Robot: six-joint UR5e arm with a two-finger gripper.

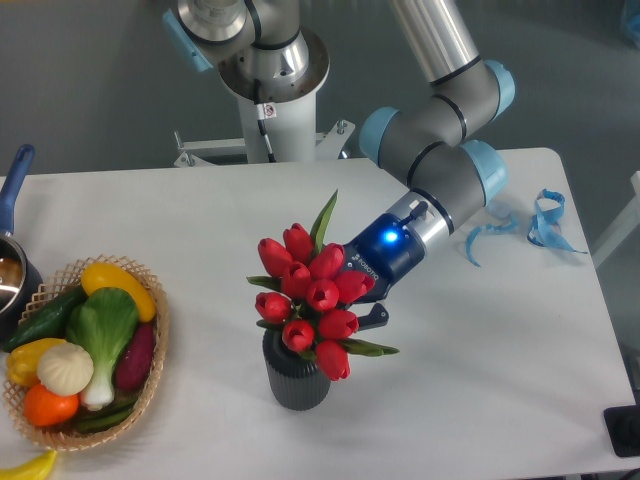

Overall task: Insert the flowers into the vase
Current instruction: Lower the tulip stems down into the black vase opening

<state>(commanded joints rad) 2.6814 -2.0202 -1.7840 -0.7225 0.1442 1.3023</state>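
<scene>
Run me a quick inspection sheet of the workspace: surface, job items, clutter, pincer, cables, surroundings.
Surface: white table, no spills seen.
Job items: red tulip bunch sits over the mouth of the dark ribbed vase; stems hidden by the blooms, so depth in the vase cannot be told.
Clutter: wicker basket of toy vegetables at the left; dark pot with a blue handle at the left edge; blue ribbon scraps at the right.
Pincer: pincer behind the bunch, fingers mostly hidden; open or shut cannot be told.
Cables: a thin one on the arm's pedestal.
Surroundings: grey wall, a dark object at the lower right corner.
</scene>
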